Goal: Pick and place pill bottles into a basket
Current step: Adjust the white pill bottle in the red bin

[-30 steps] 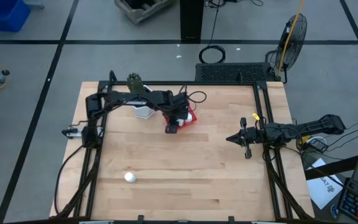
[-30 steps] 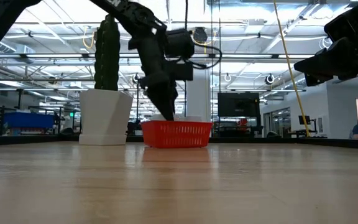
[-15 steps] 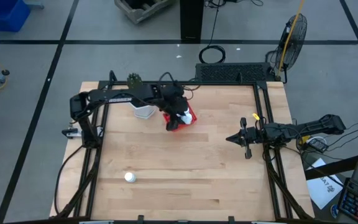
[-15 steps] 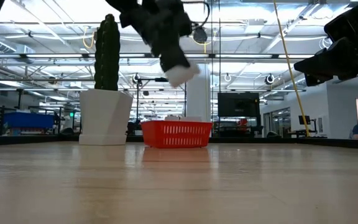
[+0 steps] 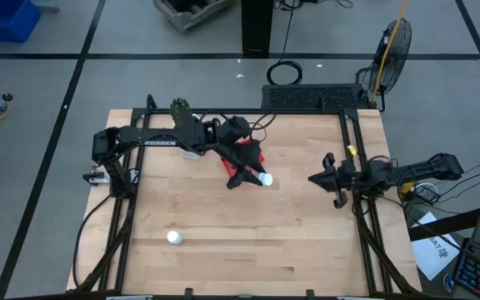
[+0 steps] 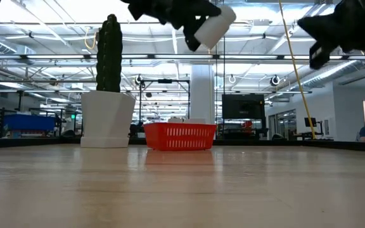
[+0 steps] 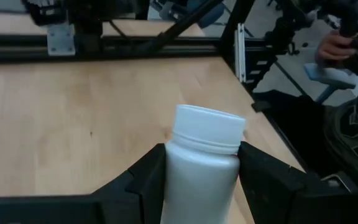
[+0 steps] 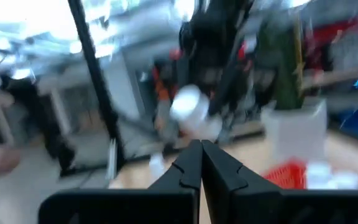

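Observation:
My left gripper (image 5: 255,177) is shut on a white pill bottle (image 5: 265,179), high above the table just right of the red mesh basket (image 5: 255,155). In the low view the bottle (image 6: 214,25) is far above the basket (image 6: 180,136). Another pill bottle (image 5: 173,237) stands on its base on the table near the front left. The right wrist view shows white bottles (image 8: 325,175) inside the basket. My right gripper (image 5: 317,178) is shut and empty, in the air at the table's right side, pointing at the left gripper. My left gripper pinches the bottle's body (image 7: 199,177) between its two fingers (image 7: 148,180), just below the cap (image 7: 209,127). The cap end sticks out past the fingertips. The fingers come from the table's left, slanting down. The bottle is lifted clear and tilted, cap toward the right.
A white hexagonal pot with a green cactus (image 6: 108,95) stands left of the basket at the far side, partly under my left arm (image 5: 165,137). Black frame rails (image 5: 352,142) run along the table's edges. Bare wood (image 5: 248,233) lies toward the near edge.
My left gripper has risen from inside the basket with a white bottle, swung toward the table's right edge and tipped from pointing down to slanting down. The bottle is now lifted high above the basket. My right arm has shifted a little.

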You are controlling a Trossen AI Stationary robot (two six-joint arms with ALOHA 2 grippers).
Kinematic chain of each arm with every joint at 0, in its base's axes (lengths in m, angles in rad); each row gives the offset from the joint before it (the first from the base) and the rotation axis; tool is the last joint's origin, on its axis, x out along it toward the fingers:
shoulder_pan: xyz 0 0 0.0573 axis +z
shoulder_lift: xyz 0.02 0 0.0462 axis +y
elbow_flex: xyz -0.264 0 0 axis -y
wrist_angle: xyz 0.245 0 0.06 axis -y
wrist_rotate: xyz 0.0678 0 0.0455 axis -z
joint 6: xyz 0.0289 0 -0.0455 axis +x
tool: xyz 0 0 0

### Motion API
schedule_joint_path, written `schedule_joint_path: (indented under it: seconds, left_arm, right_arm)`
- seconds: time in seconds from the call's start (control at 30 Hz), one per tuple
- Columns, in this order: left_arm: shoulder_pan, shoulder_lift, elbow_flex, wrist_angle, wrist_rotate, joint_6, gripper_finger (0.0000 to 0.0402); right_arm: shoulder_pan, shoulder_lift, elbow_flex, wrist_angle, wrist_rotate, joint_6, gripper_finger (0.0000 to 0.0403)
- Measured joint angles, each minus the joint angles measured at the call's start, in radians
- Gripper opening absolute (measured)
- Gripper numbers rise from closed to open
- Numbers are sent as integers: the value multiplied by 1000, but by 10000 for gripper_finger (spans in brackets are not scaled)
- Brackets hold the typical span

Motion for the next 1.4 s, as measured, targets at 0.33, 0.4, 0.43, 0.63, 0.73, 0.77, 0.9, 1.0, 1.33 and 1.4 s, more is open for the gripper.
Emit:
schedule_joint_path:
  seconds: [0.33, 0.4, 0.43, 0.63, 0.73, 0.77, 0.9, 1.0, 1.33, 1.4]
  left_arm:
    - [-59, 1, 0, 77, -248, -18, 177]
    - [-66, 1, 0, 104, -314, -18, 177]
    - [-70, 1, 0, 116, -345, -18, 177]
    - [-77, 31, 0, 179, -418, -61, 177]
    - [-77, 59, 0, 204, -421, -97, 177]
    - [-77, 63, 0, 206, -425, -106, 177]
    - [-74, 71, 0, 225, -444, -138, 177]
    - [-68, 72, 0, 232, -443, -165, 177]
    - [-69, 72, 2, 189, -438, -152, 175]
    - [-69, 75, 0, 152, -441, -147, 175]
  right_arm:
    - [-13, 79, 26, 170, 74, -62, 20]
    - [-13, 138, 42, 176, 115, -59, 49]
    - [-13, 170, 48, 180, 133, -58, 68]
    - [-13, 409, 90, 354, 144, -90, 203]
    - [-13, 519, 105, 453, 161, -153, 251]
    - [-13, 556, 112, 470, 174, -164, 261]
    - [-13, 673, 166, 490, 195, -195, 286]
    - [-11, 758, 214, 485, 193, -221, 290]
    - [-11, 923, 272, 608, 198, -307, 266]
    - [-11, 916, 272, 616, 195, -319, 261]
